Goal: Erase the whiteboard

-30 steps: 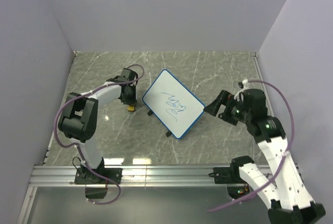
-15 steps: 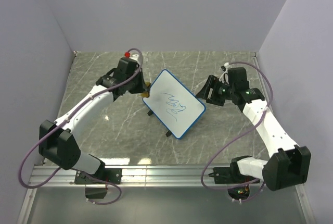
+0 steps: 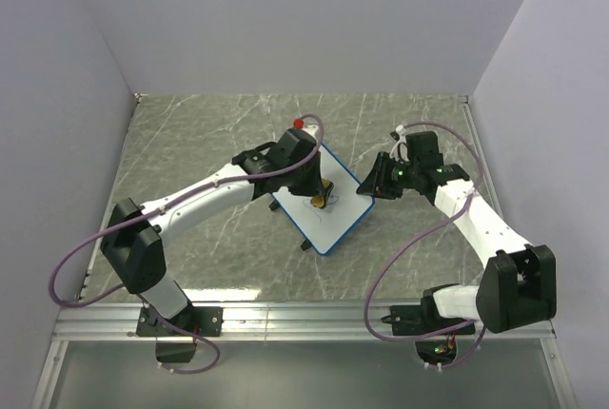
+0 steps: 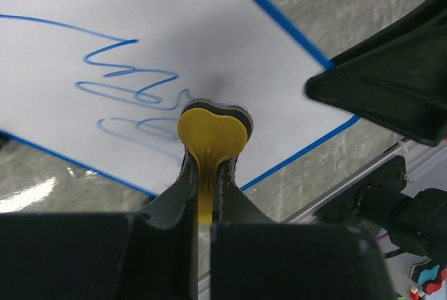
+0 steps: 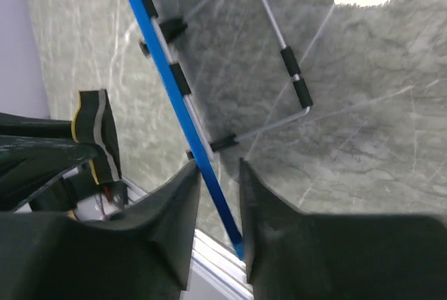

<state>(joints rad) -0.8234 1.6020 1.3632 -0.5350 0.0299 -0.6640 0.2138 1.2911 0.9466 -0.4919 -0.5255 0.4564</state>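
Left gripper [image 4: 209,167] clenched on a yellow eraser [image 4: 211,129], whose tip is on the whiteboard [image 4: 174,21] just beside the blue scribble [image 4: 119,84]. Right gripper [image 5: 216,167] straddles the whiteboard's right-hand blue rim [image 5: 164,56]; whether it truly pinches it is unclear. The whiteboard sits askew on the table [image 3: 190,143]. If that hold is loose, wiping could shove the whiteboard sideways or twist the eraser. Count: one whiteboard, one eraser, one scribble, two grippers.

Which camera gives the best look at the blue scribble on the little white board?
The left wrist view: the blue scribble sits close and sharp. From above, the left arm hides most of it. The right wrist sees only the board's blue rim.
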